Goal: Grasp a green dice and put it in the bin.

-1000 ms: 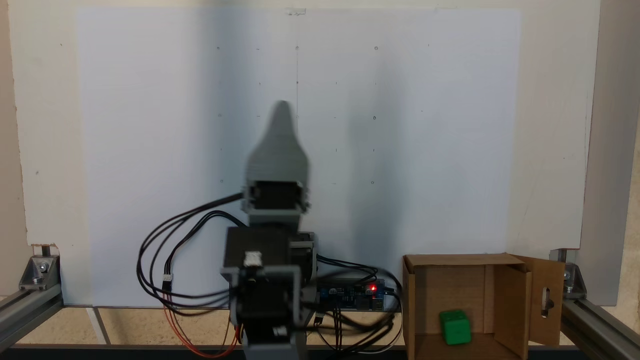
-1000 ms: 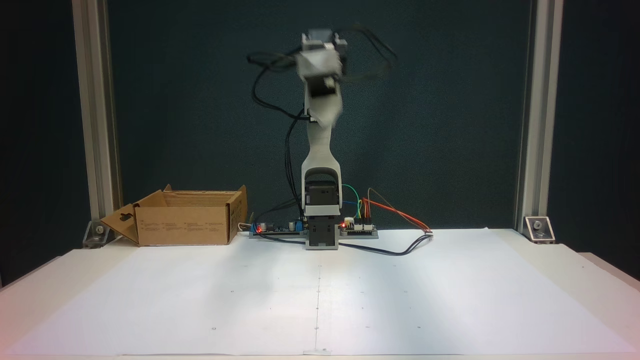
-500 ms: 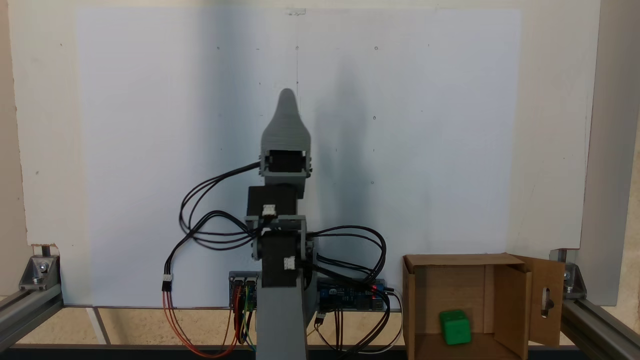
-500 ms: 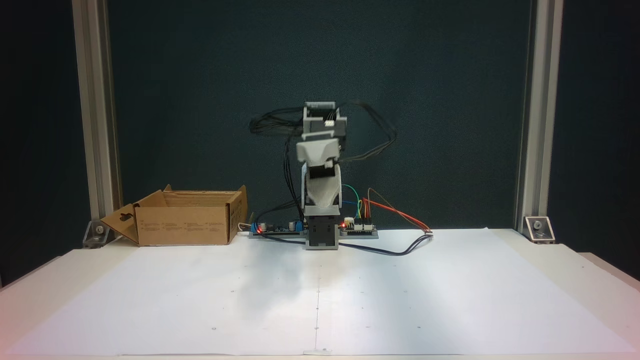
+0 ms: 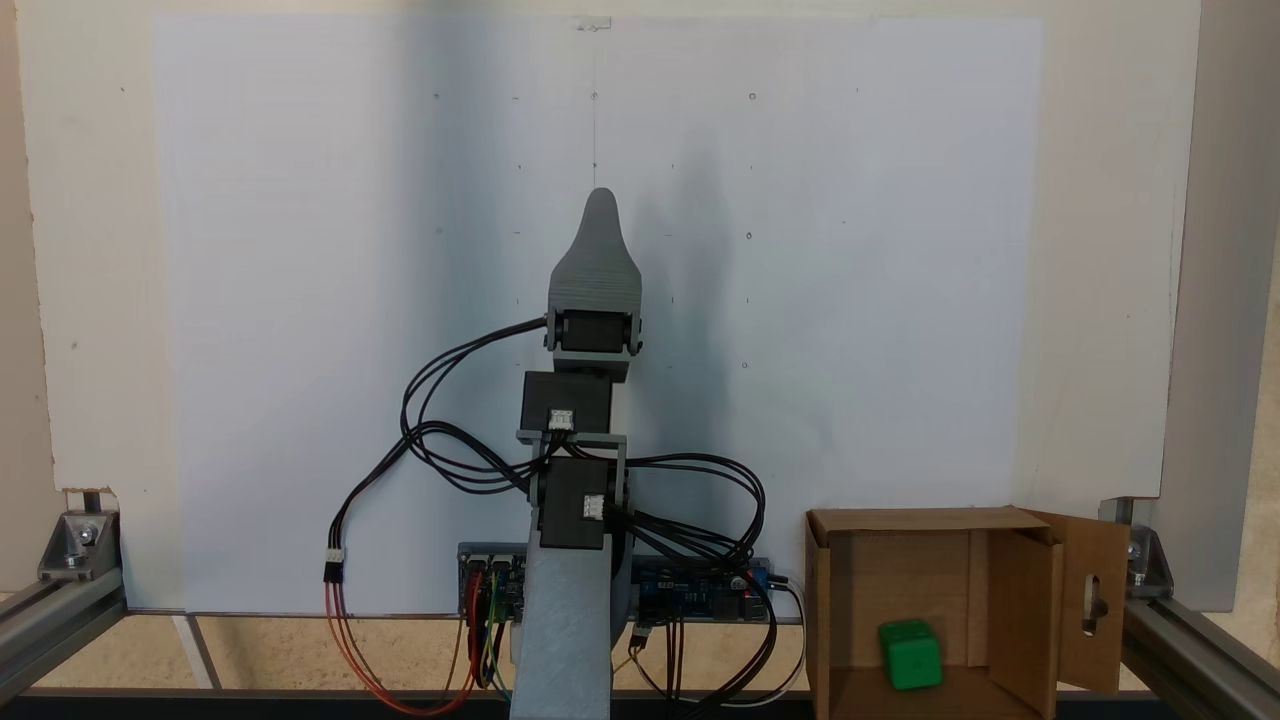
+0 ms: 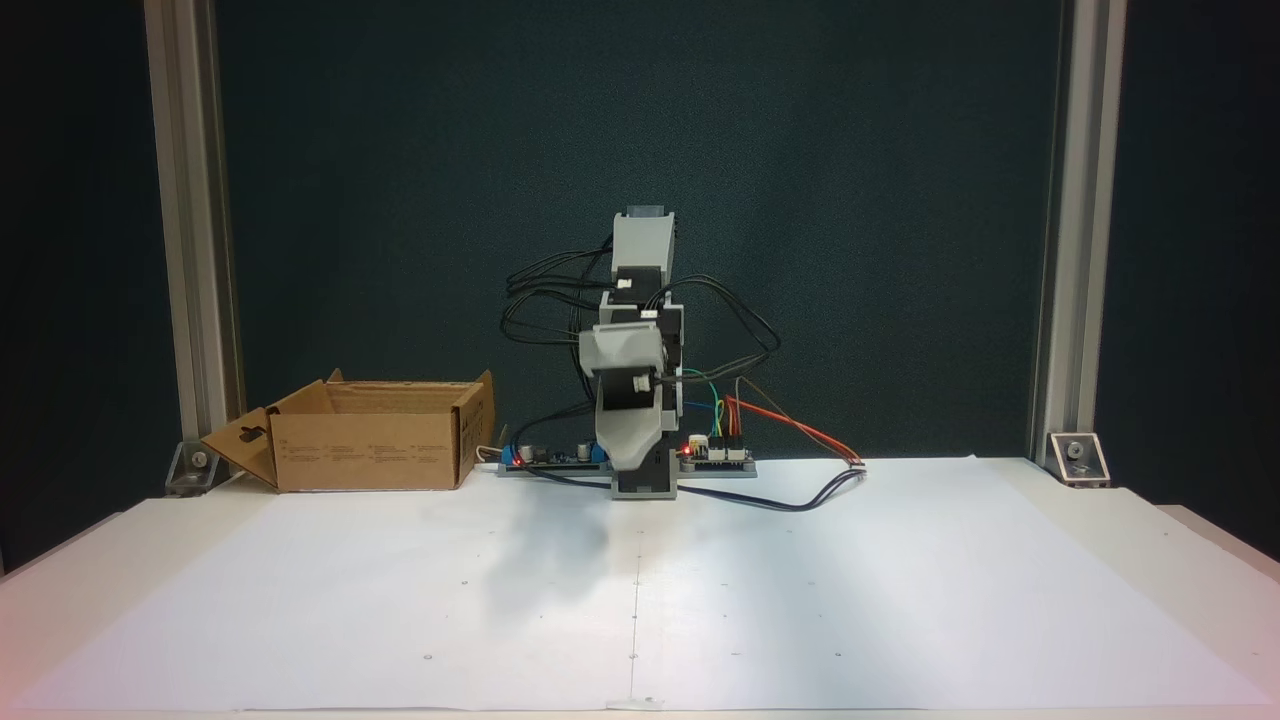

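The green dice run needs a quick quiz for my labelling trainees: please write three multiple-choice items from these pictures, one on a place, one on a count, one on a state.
1. Where is the green dice?
A. On the white paper
B. Inside the bin
C. In the gripper

2. How many green dice appear?
A. One
B. Two
C. Three

3. How does the bin stand?
A. Tipped upside down
B. Taped shut
C. Upright with its top open

Answers:
1 B, the dice rests on the box floor in a fixed view.
2 A, a single green cube shows.
3 C, both fixed views show it upright, its flaps folded outward.
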Tool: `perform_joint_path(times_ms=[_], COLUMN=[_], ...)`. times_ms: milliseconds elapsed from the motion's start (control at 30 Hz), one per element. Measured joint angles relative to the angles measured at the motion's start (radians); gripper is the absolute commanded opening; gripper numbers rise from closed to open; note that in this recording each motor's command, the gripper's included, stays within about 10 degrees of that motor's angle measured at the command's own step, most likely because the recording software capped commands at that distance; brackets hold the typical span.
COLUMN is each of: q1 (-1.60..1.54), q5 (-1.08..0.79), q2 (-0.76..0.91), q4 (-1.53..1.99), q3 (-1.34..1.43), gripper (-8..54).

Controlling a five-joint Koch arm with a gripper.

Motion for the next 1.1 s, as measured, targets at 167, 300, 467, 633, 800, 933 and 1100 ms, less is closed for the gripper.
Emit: perform_joint_path(times_ms=[167,300,467,633,800,933,1100], q1=[0.0,0.0,0.0,0.0,-0.002,0.0,-0.002], q5=[-0.003,-0.02,-0.035,-0.055,-0.057,-0.057,-0.057], q2=[0.0,0.0,0.0,0.0,0.0,0.0,0.0], q4=[-0.202,-0.365,-0.565,-0.761,-0.959,-1.025,-1.023], q3=[0.063,0.1,0.183,0.241,0.362,0.408,0.408], gripper=[43.9,44.0,44.1,44.4,45.3,45.9,45.9])
